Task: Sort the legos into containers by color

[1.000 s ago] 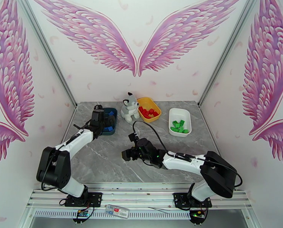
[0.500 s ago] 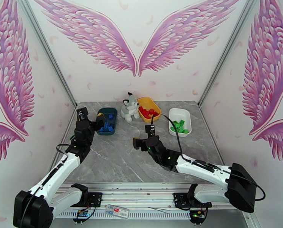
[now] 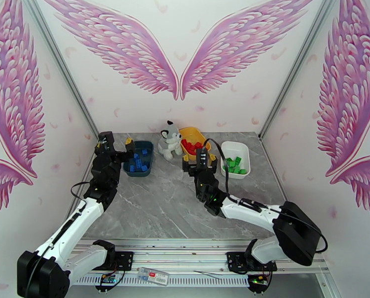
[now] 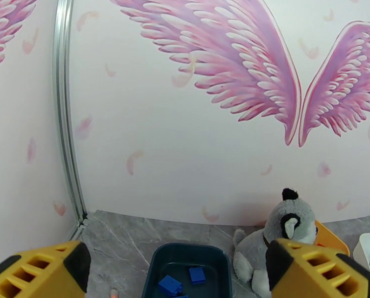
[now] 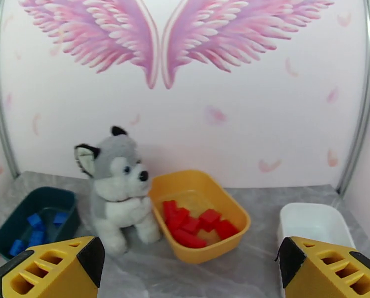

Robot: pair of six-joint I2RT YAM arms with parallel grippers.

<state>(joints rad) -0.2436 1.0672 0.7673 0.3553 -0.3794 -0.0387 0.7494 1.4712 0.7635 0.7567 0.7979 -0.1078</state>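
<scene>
**Clerk:** Overhead view, item one?

**Checker:** Left gripper (image 3: pixel 117 146): jaws wide, nothing between them, at the left rim of the teal tray (image 3: pixel 139 173). Item two, right gripper (image 3: pixel 199 159): jaws wide, empty, above the table (image 3: pixel 150 209) between the yellow tray (image 3: pixel 197 131) and the white tray (image 3: pixel 235 147).

**Clerk:** Contents?

**Checker:** Blue bricks (image 3: pixel 138 163) in teal, red bricks (image 3: pixel 192 145) in yellow, green bricks (image 3: pixel 234 165) in white. Every brick I can see lies with its own colour. I judge the sorting done or nearly so, and the step in hand a clean pull-away.

**Clerk:** Handling advice?

**Checker:** Lift before swinging and keep the fingers above the rims. Give the husky (image 3: pixel 170 140) room: it stands just beside the yellow tray and would likely topple at a nudge.

**Clerk:** Left wrist view?

**Checker:** Yellow ribbed fingers (image 4: pixel 40 271), black at the inner ends, set far apart. Teal tray (image 4: pixel 185 249) ahead: dark, smooth, rounded corners. Hard studded blue bricks (image 4: pixel 171 284) lie inside.

**Clerk:** Right wrist view?

**Checker:** Fingers (image 5: pixel 50 269) likewise spread. Husky (image 5: pixel 117 194): grey-white plush, soft, upright. Yellow tray (image 5: pixel 199 177): glossy, shallow, with red bricks (image 5: pixel 194 224) heaped in it. White tray (image 5: pixel 314 219): plain, rounded. Table: grey, marble-patterned, slick-looking.
</scene>
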